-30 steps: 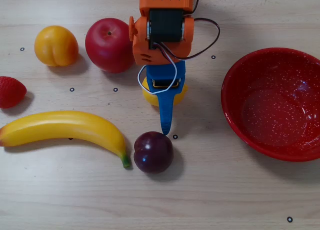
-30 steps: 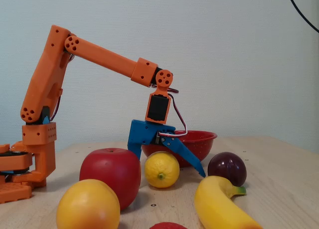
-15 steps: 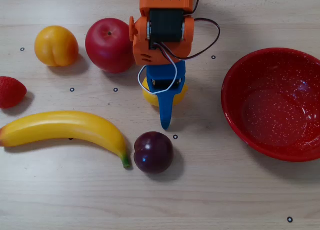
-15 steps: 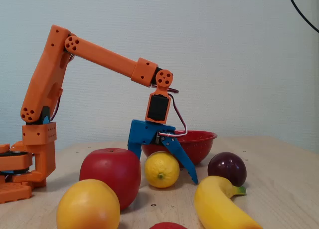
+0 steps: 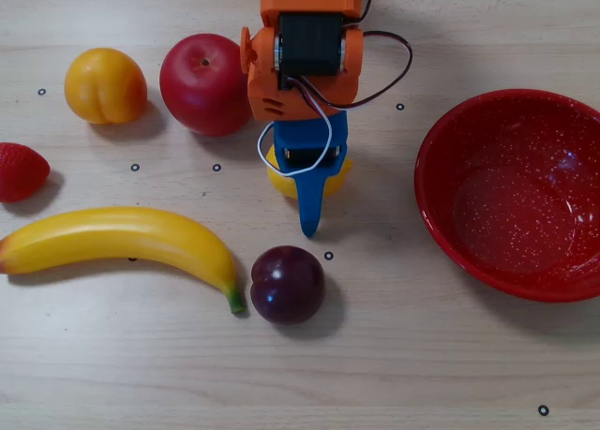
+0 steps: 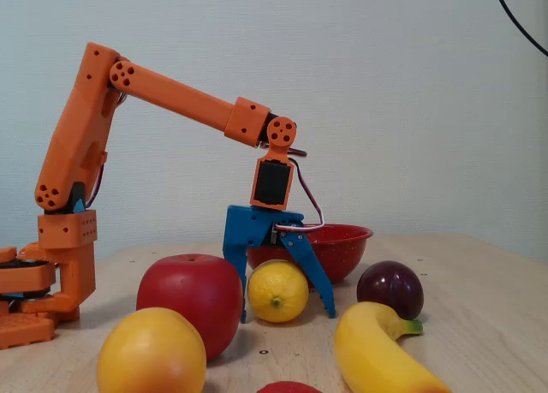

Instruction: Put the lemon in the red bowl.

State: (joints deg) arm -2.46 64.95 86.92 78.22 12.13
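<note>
Your blue two-finger gripper (image 6: 286,307) straddles the small bright yellow lemon (image 6: 277,291), one finger down on each side and both tips near the desk. The jaws have narrowed over the last second: in the fixed view the movable finger (image 6: 313,277) swung in from a wide splay until it lies close against the fruit's side. I judge them closing on the lemon but not yet clamped; whether the pads actually touch the skin cannot be told from either view. From overhead the gripper (image 5: 308,200) hides most of the lemon (image 5: 281,182), which shows only as yellow slivers under the blue frame.

The lemon sits on the desk toward the middle of the far half, and it has not shifted while the jaws came in, so the closing is centred well enough. That means the grasp is nearly made and lifting is what remains.

Just beside it, to the left in the overhead view, stands a glossy red apple (image 5: 204,83), with a round orange-yellow peach (image 5: 105,85) farther toward the left edge. A dark purple plum (image 5: 287,284) lies nearer the front edge, just past the fingertip, next to the tip of a long yellow banana (image 5: 122,243).

The large speckled red bowl (image 5: 441,215) waits empty at the right edge, well apart from the lemon.
</note>
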